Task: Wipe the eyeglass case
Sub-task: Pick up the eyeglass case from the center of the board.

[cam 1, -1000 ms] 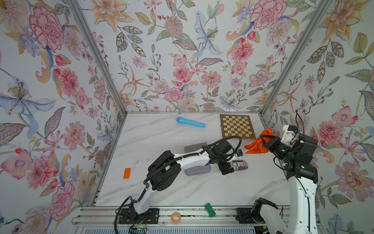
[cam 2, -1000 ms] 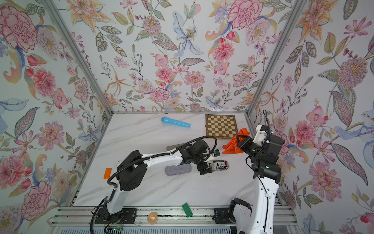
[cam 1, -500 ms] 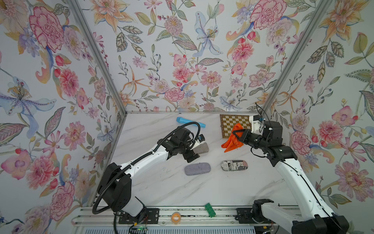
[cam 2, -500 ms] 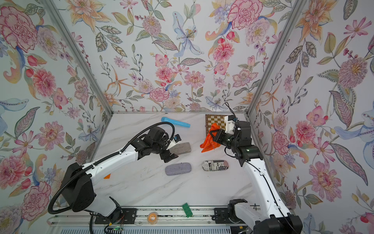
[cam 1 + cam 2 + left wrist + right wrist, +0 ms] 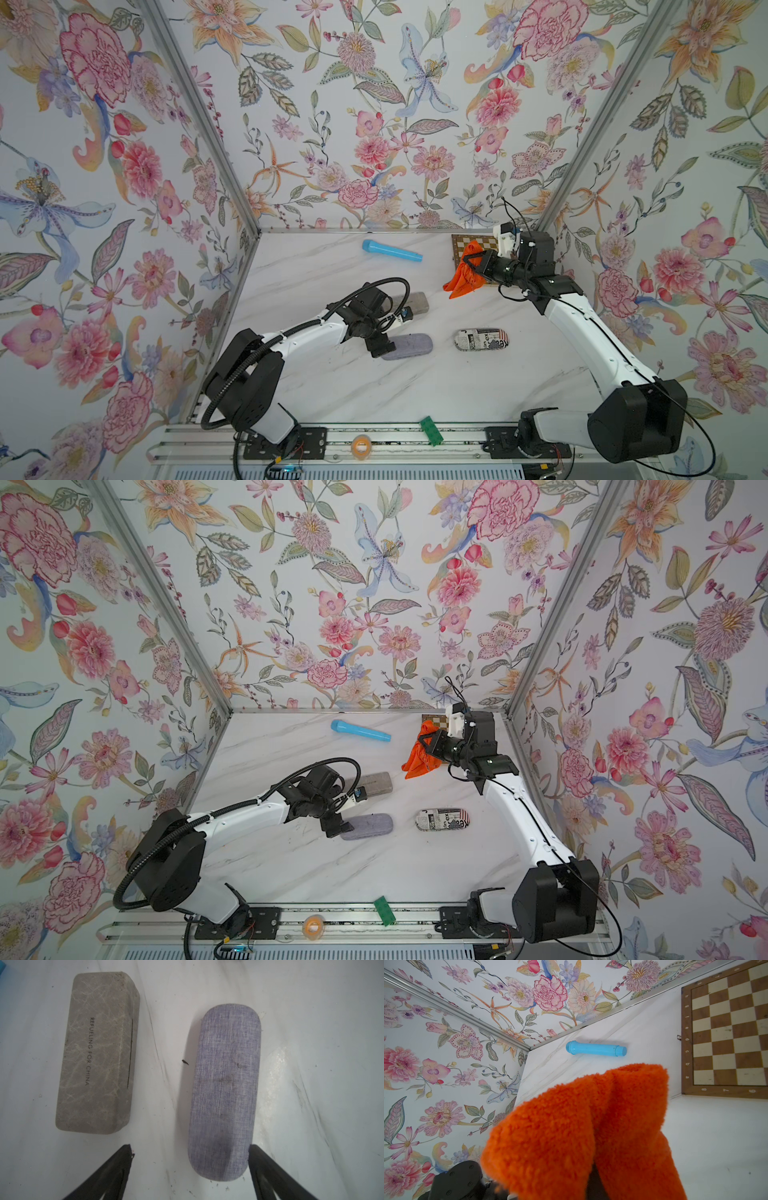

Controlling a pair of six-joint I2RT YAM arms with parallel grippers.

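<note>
Three eyeglass cases lie on the white marble table. The lavender fabric case (image 5: pixel 409 345) (image 5: pixel 370 825) (image 5: pixel 225 1088) lies mid-table. My left gripper (image 5: pixel 380 347) (image 5: pixel 334 829) (image 5: pixel 190 1148) is open and low at its left end. One finger (image 5: pixel 261 1167) hovers over the case's edge; the other (image 5: pixel 122 1159) stands well clear of it. The grey box case (image 5: pixel 411 303) (image 5: pixel 97 1053) lies just behind. A newspaper-print case (image 5: pixel 480 339) (image 5: pixel 442 819) lies to the right. My right gripper (image 5: pixel 471 264) (image 5: pixel 428 742) is shut on an orange fluffy cloth (image 5: pixel 463 276) (image 5: pixel 581 1136), raised near the back right; the cloth hides its fingertips in the right wrist view.
A blue cylinder (image 5: pixel 390 250) (image 5: pixel 596 1050) lies at the back. A chessboard (image 5: pixel 461 241) (image 5: pixel 726 1032) sits in the back right corner, partly under the right wrist. A green brick (image 5: pixel 431 431) and an orange tape roll (image 5: pixel 359 444) rest on the front rail. Floral walls close three sides.
My left gripper came back from beside the newspaper-print case, passed the grey case, and now sits at the lavender case's end, jaws slightly narrower. My right arm carried the cloth leftward from the right wall.
</note>
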